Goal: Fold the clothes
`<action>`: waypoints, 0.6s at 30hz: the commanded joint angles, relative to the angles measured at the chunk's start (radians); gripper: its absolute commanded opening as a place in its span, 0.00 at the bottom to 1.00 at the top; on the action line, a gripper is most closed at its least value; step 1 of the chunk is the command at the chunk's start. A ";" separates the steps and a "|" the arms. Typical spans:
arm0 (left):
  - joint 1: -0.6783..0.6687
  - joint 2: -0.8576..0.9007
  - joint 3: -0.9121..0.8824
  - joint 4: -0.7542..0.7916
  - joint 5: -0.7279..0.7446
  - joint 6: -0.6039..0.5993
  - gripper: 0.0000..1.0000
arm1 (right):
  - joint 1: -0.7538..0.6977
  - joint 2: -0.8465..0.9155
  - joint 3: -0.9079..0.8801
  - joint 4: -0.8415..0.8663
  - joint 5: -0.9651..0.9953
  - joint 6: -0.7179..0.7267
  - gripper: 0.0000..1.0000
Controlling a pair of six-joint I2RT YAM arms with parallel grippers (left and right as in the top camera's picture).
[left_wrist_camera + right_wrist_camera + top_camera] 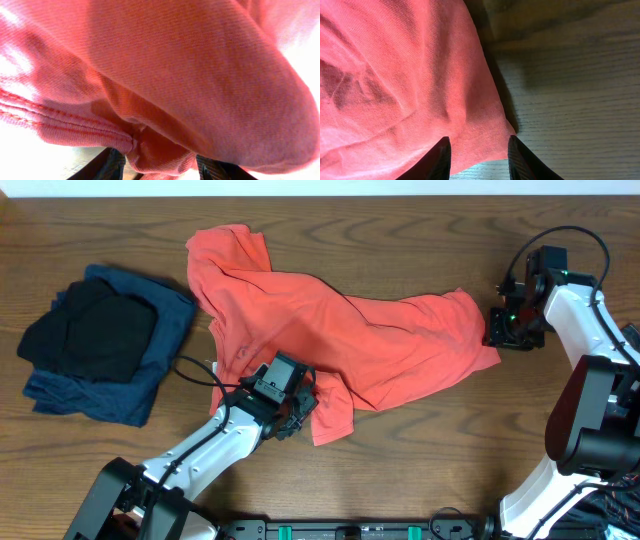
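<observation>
Both arms at the coral-red T-shirt [340, 330], one at each end

Our left arm slants up from the near edge, low over the surface [420, 240]; the left end effector [292, 412] has bunched cloth between its fingers [111, 165], though we cannot tell if it clamps. Our right arm bends inward; the right end effector [503, 328] stands parted astride the shirt's edge. The shirt's long axis runs crosswise between the two end effectors; a dark folded pile [100, 340] lies well left of the left one.
</observation>
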 commanded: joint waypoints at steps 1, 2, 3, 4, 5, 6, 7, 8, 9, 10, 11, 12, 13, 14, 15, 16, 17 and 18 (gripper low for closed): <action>0.003 0.008 -0.006 0.005 0.024 -0.013 0.48 | 0.012 0.009 -0.001 -0.002 0.003 -0.004 0.36; 0.003 0.008 -0.006 0.005 0.051 -0.013 0.48 | 0.012 0.009 -0.001 -0.002 0.003 -0.004 0.36; 0.003 0.008 -0.006 0.005 0.079 -0.013 0.48 | 0.012 0.009 -0.001 -0.002 0.003 -0.004 0.36; 0.003 0.008 -0.006 0.005 0.103 -0.013 0.48 | 0.012 0.009 -0.001 -0.002 0.003 -0.004 0.36; 0.003 0.008 -0.006 0.005 0.122 -0.013 0.48 | 0.012 0.009 -0.001 -0.002 0.003 -0.004 0.36; 0.003 0.008 -0.006 0.005 0.136 -0.014 0.49 | 0.012 0.009 -0.001 -0.002 0.003 -0.004 0.37; 0.003 0.008 -0.006 0.005 0.141 -0.018 0.49 | 0.012 0.009 -0.001 -0.002 0.003 -0.004 0.37; 0.003 0.008 -0.006 0.005 0.145 -0.021 0.48 | 0.012 0.009 -0.001 -0.002 0.003 -0.004 0.36; 0.003 0.008 -0.006 0.005 0.145 -0.021 0.48 | 0.012 0.009 -0.001 -0.002 0.003 -0.004 0.36; 0.003 0.008 -0.006 0.005 0.143 -0.024 0.49 | 0.012 0.009 -0.001 -0.002 0.003 -0.004 0.37; 0.003 0.008 -0.006 0.005 0.140 -0.025 0.48 | 0.012 0.009 -0.001 -0.002 0.003 -0.004 0.36; 0.003 0.008 -0.006 0.006 0.128 -0.025 0.48 | 0.012 0.009 -0.001 -0.002 0.003 -0.004 0.36; 0.003 0.008 -0.006 0.006 0.109 -0.025 0.48 | 0.012 0.009 -0.001 -0.002 0.003 -0.004 0.37; 0.003 0.008 -0.006 0.006 0.087 -0.025 0.48 | 0.012 0.009 -0.001 -0.002 0.003 -0.004 0.37; 0.003 0.008 -0.006 0.006 0.060 -0.025 0.49 | 0.012 0.009 -0.001 -0.002 0.003 -0.004 0.37; 0.003 0.008 -0.006 0.005 0.041 -0.024 0.48 | 0.012 0.009 -0.001 -0.002 0.003 -0.004 0.37; 0.003 0.008 -0.006 0.006 0.025 -0.025 0.49 | 0.012 0.009 -0.001 -0.003 0.003 -0.004 0.36; 0.003 0.008 -0.006 0.010 0.007 -0.024 0.49 | 0.012 0.009 -0.001 -0.004 0.003 -0.004 0.36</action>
